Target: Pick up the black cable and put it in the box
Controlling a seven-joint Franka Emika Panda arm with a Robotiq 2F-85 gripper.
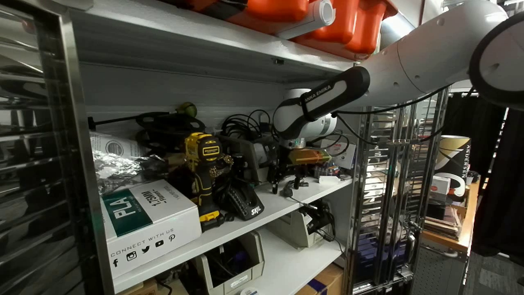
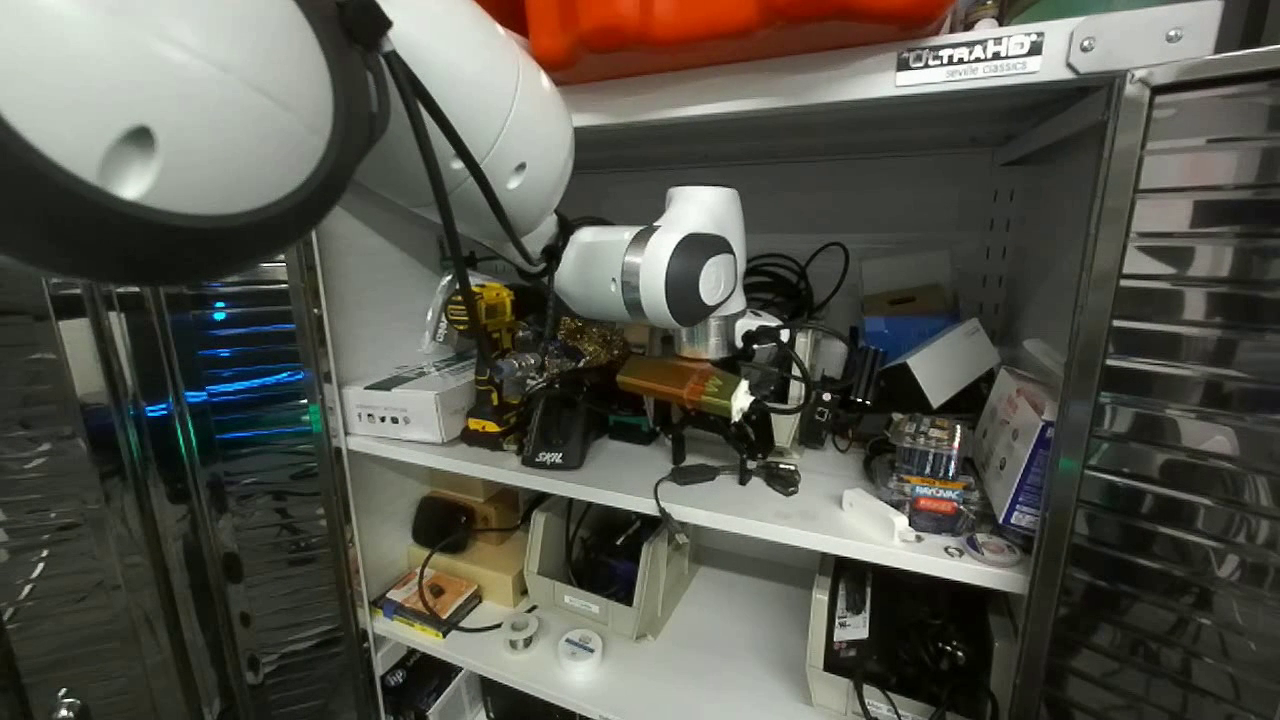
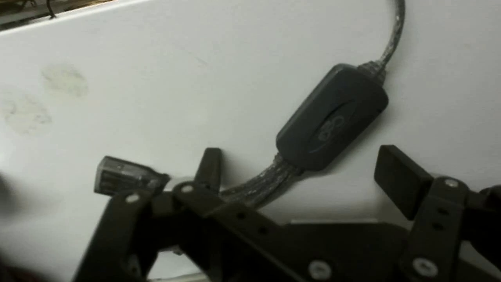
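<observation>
Jaws stand wide apart, empty, near the black cable [image 3: 262, 182]. Suggest straddling its thick block [image 3: 332, 119], squared across the narrow width, before closing and lifting.

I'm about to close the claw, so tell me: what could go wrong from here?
In the wrist view, most of the black cable's block sits ahead of the open claw, so closing now might pinch just one end and slip. Its thin cord hangs over the edge of the shelf and could snag during the lift.
</observation>
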